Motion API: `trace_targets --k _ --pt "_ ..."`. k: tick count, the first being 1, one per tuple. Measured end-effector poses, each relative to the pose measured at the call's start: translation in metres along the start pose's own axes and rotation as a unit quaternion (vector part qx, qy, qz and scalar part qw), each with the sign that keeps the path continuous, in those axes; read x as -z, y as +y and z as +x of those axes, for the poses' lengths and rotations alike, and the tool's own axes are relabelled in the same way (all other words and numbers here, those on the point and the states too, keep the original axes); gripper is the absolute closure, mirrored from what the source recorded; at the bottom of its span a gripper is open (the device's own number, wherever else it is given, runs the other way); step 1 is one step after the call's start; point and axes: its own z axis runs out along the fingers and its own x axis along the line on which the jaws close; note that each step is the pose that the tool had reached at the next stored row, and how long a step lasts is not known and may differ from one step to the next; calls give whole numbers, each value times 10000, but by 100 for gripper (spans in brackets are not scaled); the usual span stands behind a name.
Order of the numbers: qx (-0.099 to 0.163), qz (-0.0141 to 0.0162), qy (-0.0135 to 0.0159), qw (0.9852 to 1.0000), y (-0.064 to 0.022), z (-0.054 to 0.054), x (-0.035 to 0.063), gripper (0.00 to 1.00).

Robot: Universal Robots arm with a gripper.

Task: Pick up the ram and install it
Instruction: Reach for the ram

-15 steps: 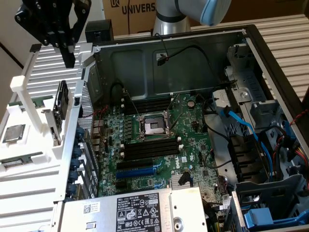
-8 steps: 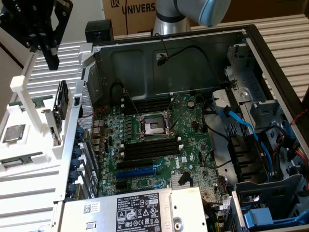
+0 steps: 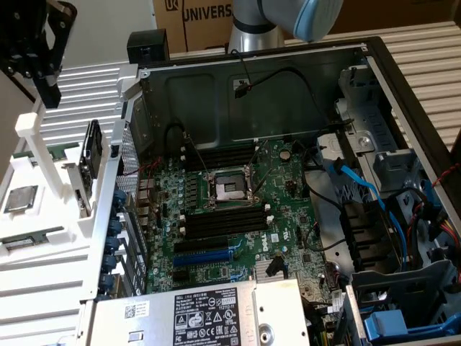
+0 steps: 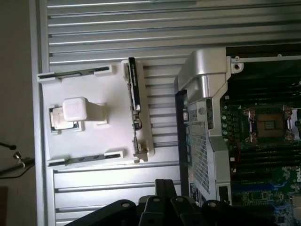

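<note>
A ribbed grey metal desk (image 3: 432, 65) carries an open computer case (image 3: 252, 94) in the middle and right of the exterior frame, with the motherboard (image 3: 288, 209) inside. At the left of that frame stands a white holder (image 3: 32, 133). The ram (image 3: 27, 238) stands on its long edge in the holder at the lower left, beside a processor chip (image 3: 20, 198); another green stick (image 3: 43, 152) lies past the chip. The claw (image 3: 45, 86) hangs at the upper left, above the holder and apart from the ram, its fingers (image 4: 163, 188) closed together.
</note>
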Motion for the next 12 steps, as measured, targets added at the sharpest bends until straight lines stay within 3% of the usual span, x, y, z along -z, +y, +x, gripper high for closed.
trace_targets --k 12 --pt "0 0 3 10000 -44 548 14 90"
